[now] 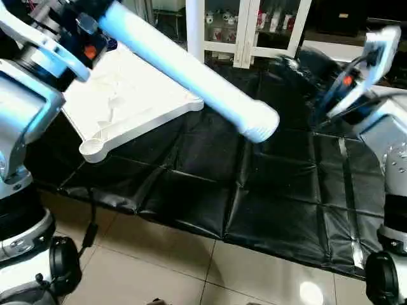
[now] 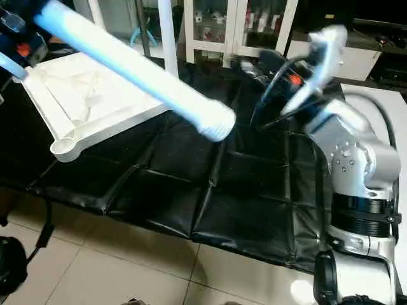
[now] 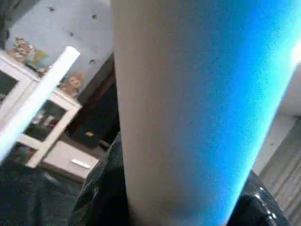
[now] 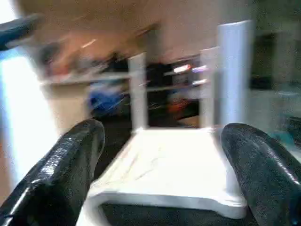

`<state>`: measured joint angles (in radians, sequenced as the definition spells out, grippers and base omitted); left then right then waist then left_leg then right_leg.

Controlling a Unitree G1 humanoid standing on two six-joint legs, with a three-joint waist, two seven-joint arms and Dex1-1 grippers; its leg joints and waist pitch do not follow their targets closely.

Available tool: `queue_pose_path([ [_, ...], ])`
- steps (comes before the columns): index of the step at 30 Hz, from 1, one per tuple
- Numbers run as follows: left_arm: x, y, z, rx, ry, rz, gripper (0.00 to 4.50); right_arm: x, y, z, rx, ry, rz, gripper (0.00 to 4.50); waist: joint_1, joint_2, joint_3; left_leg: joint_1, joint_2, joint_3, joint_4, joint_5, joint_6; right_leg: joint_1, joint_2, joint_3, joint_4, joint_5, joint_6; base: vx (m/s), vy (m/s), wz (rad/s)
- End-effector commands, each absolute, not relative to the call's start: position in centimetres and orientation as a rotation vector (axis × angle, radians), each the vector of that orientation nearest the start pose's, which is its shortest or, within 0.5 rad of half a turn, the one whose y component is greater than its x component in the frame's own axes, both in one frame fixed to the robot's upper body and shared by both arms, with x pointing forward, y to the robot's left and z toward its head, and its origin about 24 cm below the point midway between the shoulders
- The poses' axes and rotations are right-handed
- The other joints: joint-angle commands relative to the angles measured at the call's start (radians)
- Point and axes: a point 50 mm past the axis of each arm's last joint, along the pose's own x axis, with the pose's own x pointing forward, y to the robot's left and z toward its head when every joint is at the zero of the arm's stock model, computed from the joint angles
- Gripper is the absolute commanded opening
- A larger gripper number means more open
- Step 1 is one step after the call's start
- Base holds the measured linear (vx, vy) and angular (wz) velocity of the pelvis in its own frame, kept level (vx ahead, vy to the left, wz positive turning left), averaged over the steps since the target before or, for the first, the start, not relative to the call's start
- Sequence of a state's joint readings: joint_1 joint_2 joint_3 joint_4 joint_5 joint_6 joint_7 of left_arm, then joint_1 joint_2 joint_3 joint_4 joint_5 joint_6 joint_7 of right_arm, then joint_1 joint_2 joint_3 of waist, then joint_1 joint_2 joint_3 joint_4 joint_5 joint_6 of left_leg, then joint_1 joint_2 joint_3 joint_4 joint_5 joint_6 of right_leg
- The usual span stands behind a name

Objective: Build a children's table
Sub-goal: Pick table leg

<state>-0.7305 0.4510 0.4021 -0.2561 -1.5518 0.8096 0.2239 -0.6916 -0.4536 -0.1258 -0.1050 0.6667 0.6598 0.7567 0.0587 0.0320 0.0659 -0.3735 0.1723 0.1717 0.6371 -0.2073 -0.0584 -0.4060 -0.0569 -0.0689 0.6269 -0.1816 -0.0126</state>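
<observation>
The table top (image 1: 127,101) is lying upside down on the black padded mat (image 1: 254,190), at the mat's far left part, with its ribbed underside facing up. One round corner socket (image 1: 94,150) is pointing toward the robot at the near corner and is standing empty. At the far side of the top, one leg (image 1: 194,25) is already standing upright; in the right wrist view a second upright leg (image 4: 233,70) is showing beside another (image 4: 137,89) behind the top.

A loose leg (image 1: 191,76) is being held in the air above the top, slanting from the upper left down toward the middle of the mat, its thick round end (image 1: 259,124) hanging over the mat just past the top's right corner. The left gripper (image 1: 76,25) is clamping this leg near its upper end; in the left wrist view the leg (image 3: 197,108) is rising right out of the black fingers (image 3: 101,188).

The right gripper (image 4: 164,174) is hovering over the right part of the mat, well apart from the leg, with its two black fingers (image 4: 70,165) spread wide and nothing between them, facing the table top (image 4: 164,174).

Behind the mat a white glass-door cabinet (image 1: 254,32) is standing, and the mat is lying on a tiled floor (image 1: 159,273).
</observation>
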Motion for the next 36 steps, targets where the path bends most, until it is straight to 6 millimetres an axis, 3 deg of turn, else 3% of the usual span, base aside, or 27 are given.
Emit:
queue_pose_path([
  [1,28.2,17.4,28.9,-0.673,-0.187,-0.67,1.62,29.7,-12.3,22.6,-0.056,-0.119,1.175,4.5,0.003,0.001,-0.067,0.004,0.041,-0.021,-0.077,-0.141,-0.012,0.053,-0.062,0.049,-0.077,-0.299,-0.11,0.0,0.0,0.0],
  [3,28.3,17.1,28.6,-0.646,-0.176,-0.665,1.62,29.5,-10.9,21.8,-0.134,-0.091,1.193,4.5,0.004,-0.001,-0.066,0.005,0.041,-0.02,-0.077,-0.151,-0.027,0.051,-0.067,0.051,-0.082,-0.338,-0.1,0.0,0.0,0.0],
  [4,28.5,16.9,28.5,-0.634,-0.17,-0.661,1.62,29.5,-9.9,21.4,-0.175,-0.081,1.181,4.5,0.003,0.004,-0.067,0.006,0.04,-0.021,-0.076,-0.153,-0.036,0.049,-0.067,0.051,-0.082,-0.352,-0.1,0.0,0.0,0.0],
  [6,28.5,16.8,28.5,-0.64,-0.172,-0.662,1.62,29.6,-9.4,21.1,-0.208,-0.076,1.172,4.5,0.003,0.002,-0.068,0.009,0.04,-0.02,-0.076,-0.164,-0.048,0.045,-0.067,0.052,-0.083,-0.359,-0.103,0.0,0.0,0.0],
  [9,28.6,16.3,28.7,-0.642,-0.175,-0.673,1.62,30.2,-7.9,18.9,-0.378,-0.054,1.106,4.5,0.004,0.001,-0.068,0.006,0.04,-0.021,-0.078,-0.163,-0.066,0.046,-0.068,0.052,-0.079,-0.336,-0.111,0.0,0.0,0.0],
  [15,28.5,15.9,28.4,-0.596,-0.17,-0.679,1.62,30.4,-6.9,18.3,-0.454,-0.049,1.048,4.5,0.001,0.001,-0.071,0.003,0.039,-0.021,-0.077,-0.146,-0.061,0.053,-0.066,0.056,-0.068,-0.256,-0.132,0.0,0.0,0.0],
  [18,28.4,15.8,28.1,-0.565,-0.165,-0.676,1.62,30.4,-6.7,18.1,-0.452,-0.049,1.034,4.5,0.0,0.002,-0.072,0.004,0.041,-0.02,-0.077,-0.15,-0.058,0.053,-0.067,0.057,-0.067,-0.25,-0.141,0.0,0.0,0.0],
  [36,28.9,16.0,27.4,-0.465,-0.159,-0.662,1.62,31.0,-7.0,18.4,-0.403,-0.07,0.97,2.98,-0.003,0.01,-0.073,0.008,0.04,-0.021,-0.077,-0.169,-0.06,0.054,-0.066,0.057,-0.066,-0.233,-0.153,0.0,0.0,0.0],
])
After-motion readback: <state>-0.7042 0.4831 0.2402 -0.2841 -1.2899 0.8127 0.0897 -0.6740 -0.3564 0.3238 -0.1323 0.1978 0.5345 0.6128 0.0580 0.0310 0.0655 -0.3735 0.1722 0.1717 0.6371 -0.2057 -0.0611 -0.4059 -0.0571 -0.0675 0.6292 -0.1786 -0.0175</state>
